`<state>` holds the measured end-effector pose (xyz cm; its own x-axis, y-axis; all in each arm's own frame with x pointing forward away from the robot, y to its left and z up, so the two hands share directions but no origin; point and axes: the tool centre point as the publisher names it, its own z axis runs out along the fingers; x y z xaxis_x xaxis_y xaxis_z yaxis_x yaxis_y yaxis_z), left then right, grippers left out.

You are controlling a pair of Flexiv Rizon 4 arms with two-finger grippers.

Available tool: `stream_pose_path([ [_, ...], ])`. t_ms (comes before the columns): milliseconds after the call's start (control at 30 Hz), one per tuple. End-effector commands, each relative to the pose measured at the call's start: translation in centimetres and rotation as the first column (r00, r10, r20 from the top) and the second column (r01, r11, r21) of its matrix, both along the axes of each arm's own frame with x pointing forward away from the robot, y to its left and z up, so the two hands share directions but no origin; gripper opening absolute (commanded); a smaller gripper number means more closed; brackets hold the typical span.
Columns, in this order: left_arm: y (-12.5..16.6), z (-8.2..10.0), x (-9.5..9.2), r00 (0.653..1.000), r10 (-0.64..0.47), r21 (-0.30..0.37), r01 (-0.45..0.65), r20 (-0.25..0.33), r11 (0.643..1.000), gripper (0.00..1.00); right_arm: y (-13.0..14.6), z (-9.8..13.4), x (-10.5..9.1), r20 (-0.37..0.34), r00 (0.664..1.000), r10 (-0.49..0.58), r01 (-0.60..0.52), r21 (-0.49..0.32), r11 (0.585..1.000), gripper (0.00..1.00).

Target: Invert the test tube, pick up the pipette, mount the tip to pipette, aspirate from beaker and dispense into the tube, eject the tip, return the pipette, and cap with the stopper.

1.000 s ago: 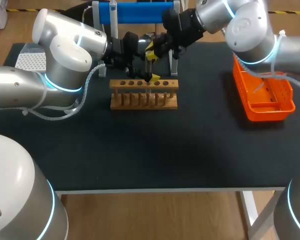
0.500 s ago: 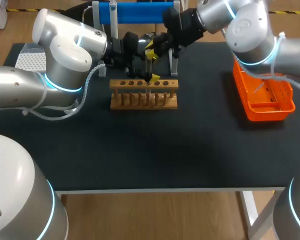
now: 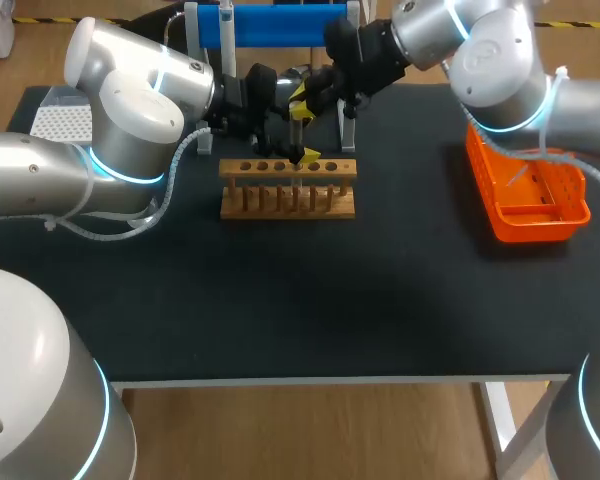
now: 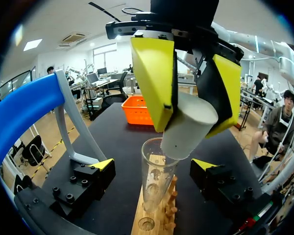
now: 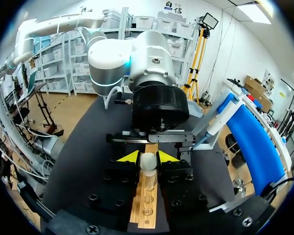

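**Head view.** Both of your arms are meeting over the wooden rack [image 3: 288,190] on the black table mat [image 3: 380,280]. The right gripper [image 3: 300,100] is hanging above the left gripper [image 3: 300,152]. What lies between them is reading too small here.

**Left wrist view.**
- The test tube [image 4: 159,171] is standing upright in the rack, between the left gripper's fingers.
- Those jaws are standing spread, with a gap showing on each side of the tube, so they are gripping nothing.
- Straight above, the right gripper's jaws are clamping the stopper [image 4: 188,125] from two sides. Its narrow end is sitting tilted at the tube's mouth (seated or only touching, I cannot tell).
- The tube is looking like clear, thin-walled, smooth glass. You are probably handling something light, slippery and breakable, so take it at mid-wall and keep off the lip.
- The stopper is showing as a white, matte, tapered plug. It is likely rubbery and forgiving under the pads.
- The present hold on its wide upper half is leaving the taper free, which is where you want it.

**Right wrist view.** The stopper is showing as a pale round between the right gripper's yellow tips. The tube and the rack's row of holes are running directly beneath the jaws. The rack is looking like light, unfinished wood, so it may be prone to tipping under an off-axis push.
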<state>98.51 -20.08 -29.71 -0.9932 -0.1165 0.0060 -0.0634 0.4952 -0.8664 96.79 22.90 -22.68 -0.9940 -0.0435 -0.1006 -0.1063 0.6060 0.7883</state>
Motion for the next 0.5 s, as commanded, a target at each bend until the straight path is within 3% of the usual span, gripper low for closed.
stream_pose_path([
  [33,-0.01,-0.1,0.15,1.0,-0.003,-0.002,0.003,0.0,1.0,1.0,0.05,-0.41,0.19,-0.008,1.0,0.001,-0.002,-0.01,1.0,0.0],
  [500,-0.01,-0.1,0.15,1.0,-0.003,-0.002,0.003,0.0,1.0,1.0,-0.1,0.22,0.8,0.004,1.0,-0.029,0.029,0.041,0.999,0.0],
])
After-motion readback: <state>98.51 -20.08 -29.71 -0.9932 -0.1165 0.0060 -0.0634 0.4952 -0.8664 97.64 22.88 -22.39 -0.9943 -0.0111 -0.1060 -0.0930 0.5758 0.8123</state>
